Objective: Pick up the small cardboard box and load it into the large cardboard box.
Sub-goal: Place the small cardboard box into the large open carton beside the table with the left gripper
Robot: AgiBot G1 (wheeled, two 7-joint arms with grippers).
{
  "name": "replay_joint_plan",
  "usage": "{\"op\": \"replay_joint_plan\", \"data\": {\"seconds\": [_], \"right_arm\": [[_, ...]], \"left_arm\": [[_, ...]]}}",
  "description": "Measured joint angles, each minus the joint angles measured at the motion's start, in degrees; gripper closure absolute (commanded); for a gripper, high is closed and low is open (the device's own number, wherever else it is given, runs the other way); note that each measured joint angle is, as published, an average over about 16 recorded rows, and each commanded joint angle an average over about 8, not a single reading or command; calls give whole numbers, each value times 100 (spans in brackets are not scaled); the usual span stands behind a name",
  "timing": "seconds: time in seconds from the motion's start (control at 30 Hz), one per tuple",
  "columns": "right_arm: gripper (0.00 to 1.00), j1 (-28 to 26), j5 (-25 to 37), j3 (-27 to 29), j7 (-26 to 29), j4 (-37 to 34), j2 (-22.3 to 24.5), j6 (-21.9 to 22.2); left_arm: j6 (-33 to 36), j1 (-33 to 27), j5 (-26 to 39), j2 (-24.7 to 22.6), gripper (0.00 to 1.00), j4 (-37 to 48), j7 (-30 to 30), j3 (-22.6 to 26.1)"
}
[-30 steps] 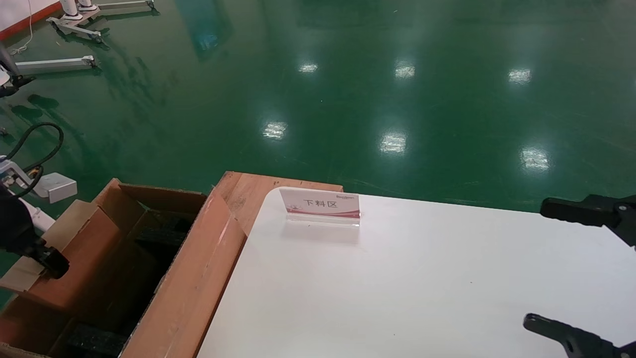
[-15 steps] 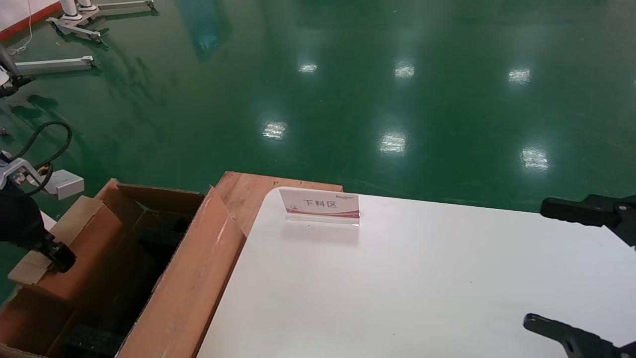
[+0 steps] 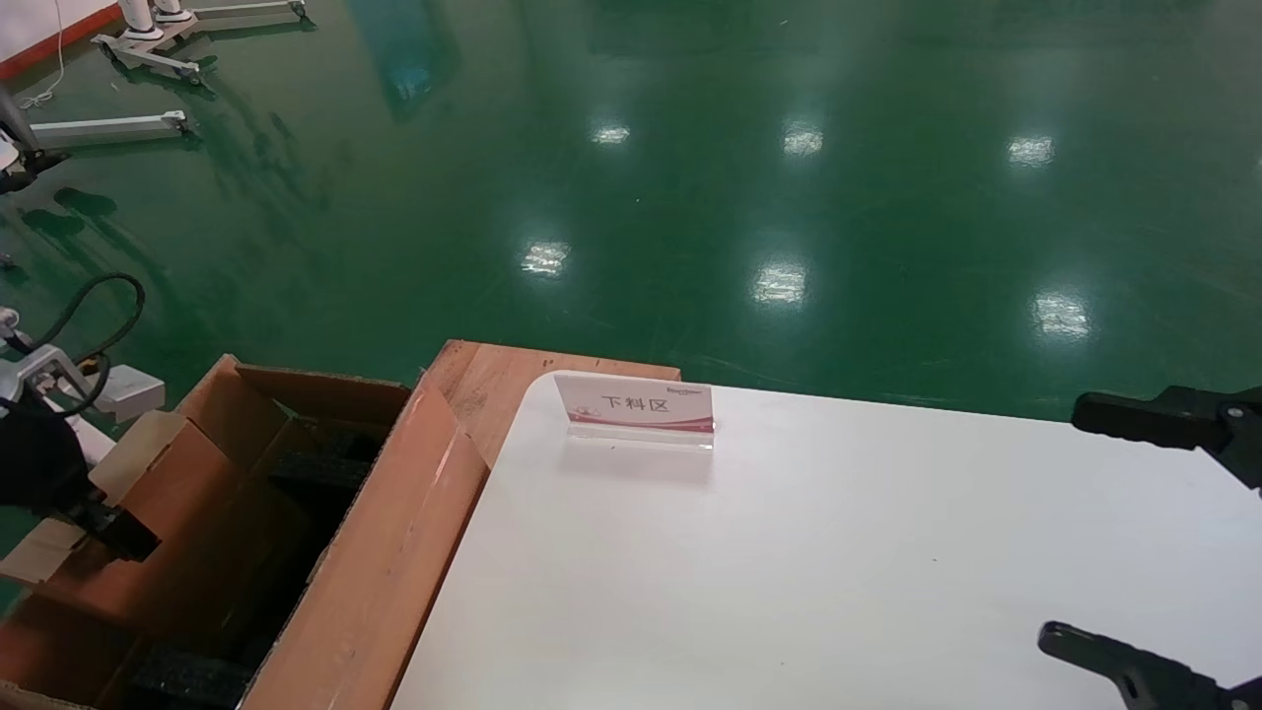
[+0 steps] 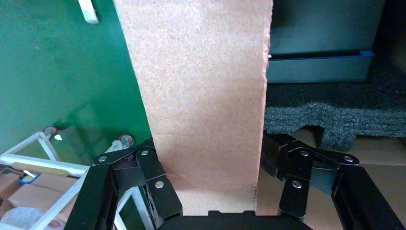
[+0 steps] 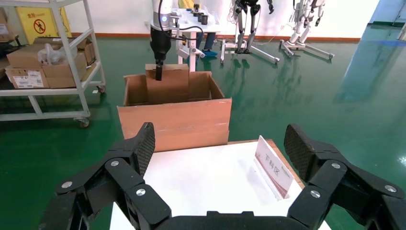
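Only one small cardboard box (image 3: 148, 503), one large cardboard box (image 3: 375, 552).

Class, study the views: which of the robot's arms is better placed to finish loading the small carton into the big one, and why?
Left. The left gripper already clamps the small cardboard box over the large cardboard box. The right gripper hangs open above the white table, holding nothing.

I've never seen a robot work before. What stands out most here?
The left pincer grips the small cardboard box, holding it in the open top of the large cardboard box at the white table's left edge. The right pincer hangs open over the table's right side.
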State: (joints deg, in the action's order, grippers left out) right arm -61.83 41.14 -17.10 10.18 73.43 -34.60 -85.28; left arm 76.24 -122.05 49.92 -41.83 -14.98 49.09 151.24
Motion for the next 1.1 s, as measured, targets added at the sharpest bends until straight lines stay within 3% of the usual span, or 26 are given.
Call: {"op": "replay_joint_plan", "data": {"seconds": [0.23, 0.27, 0.5, 0.53, 1.1], "right_arm": [[0, 0, -1, -2, -1, 0, 1, 1], [0, 0, -2, -2, -1, 0, 1, 1], [0, 0, -3, -3, -2, -1, 2, 2], [0, 0, -3, -3, -2, -1, 2, 3], [0, 0, -4, -4, -2, -2, 2, 4]], "left_arm": [[46, 295, -117, -50, 100, 279, -61, -64], [54, 330, -131, -57, 94, 315, -70, -71], [97, 493, -197, -93, 6, 500, -119, -108], [101, 504, -202, -95, 0, 515, -124, -111], [111, 504, -202, -94, 0, 518, -125, -114]]}}
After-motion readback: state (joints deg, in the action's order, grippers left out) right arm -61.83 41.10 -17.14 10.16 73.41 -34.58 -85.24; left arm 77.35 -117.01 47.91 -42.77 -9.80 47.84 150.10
